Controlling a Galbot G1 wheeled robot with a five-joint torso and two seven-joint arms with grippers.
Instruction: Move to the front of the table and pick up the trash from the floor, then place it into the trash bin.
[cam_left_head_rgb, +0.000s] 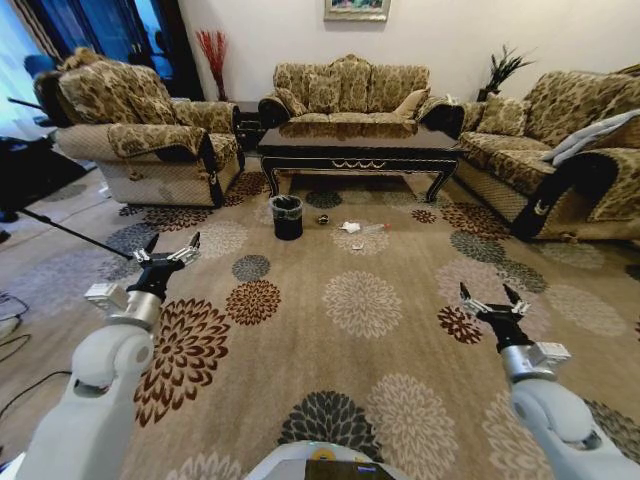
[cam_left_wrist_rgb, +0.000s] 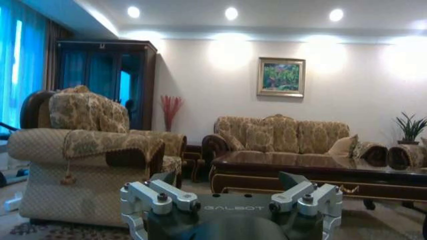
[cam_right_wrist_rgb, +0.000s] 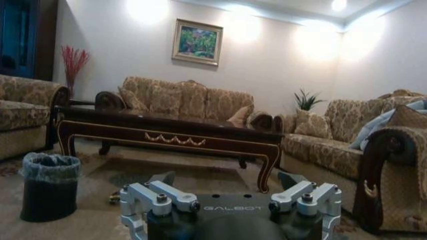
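The dark table (cam_left_head_rgb: 360, 148) stands far ahead between the sofas, also seen as the table (cam_right_wrist_rgb: 167, 134) and the table (cam_left_wrist_rgb: 320, 169). On the patterned floor (cam_left_head_rgb: 400, 350) in front of it lies the trash: crumpled white paper (cam_left_head_rgb: 350, 227), a clear bottle (cam_left_head_rgb: 376, 228), a small dark piece (cam_left_head_rgb: 322, 219) and a tiny scrap (cam_left_head_rgb: 357, 245). The black trash bin (cam_left_head_rgb: 287, 216), bag over its rim, stands left of the litter; the trash bin (cam_right_wrist_rgb: 49, 186) is upright. My left gripper (cam_left_head_rgb: 168, 252) and right gripper (cam_left_head_rgb: 492, 299) hover open and empty, well short of the trash.
An armchair (cam_left_head_rgb: 150, 130) stands at the left, a sofa (cam_left_head_rgb: 345, 95) behind the table, another sofa (cam_left_head_rgb: 560, 150) at the right. Cables (cam_left_head_rgb: 15, 310) lie on the floor at the far left. Wide carpet stretches between me and the litter.
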